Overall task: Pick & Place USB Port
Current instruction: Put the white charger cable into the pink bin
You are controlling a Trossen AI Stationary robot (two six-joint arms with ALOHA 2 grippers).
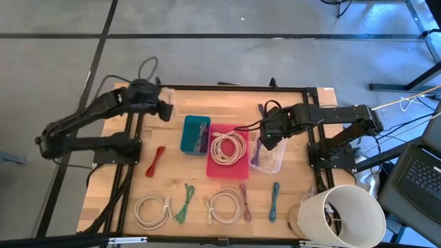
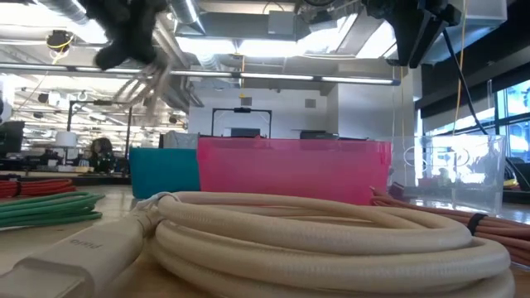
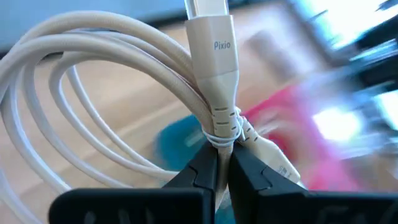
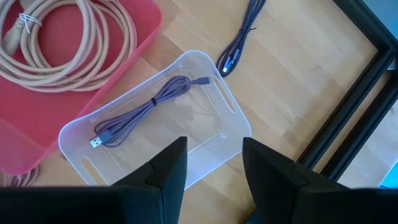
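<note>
Coiled white cable [image 3: 112, 81]: light, limp, smooth; best gripped at the tied bundle, as done, aloft at ten o'clock over the surface [image 1: 117, 186]. Left end effector [image 3: 222, 177] pinched shut on it, seen most clearly in wrist view. Right end effector [image 4: 214, 163] part open, empty, above clear bin [image 4: 230, 127].
</note>
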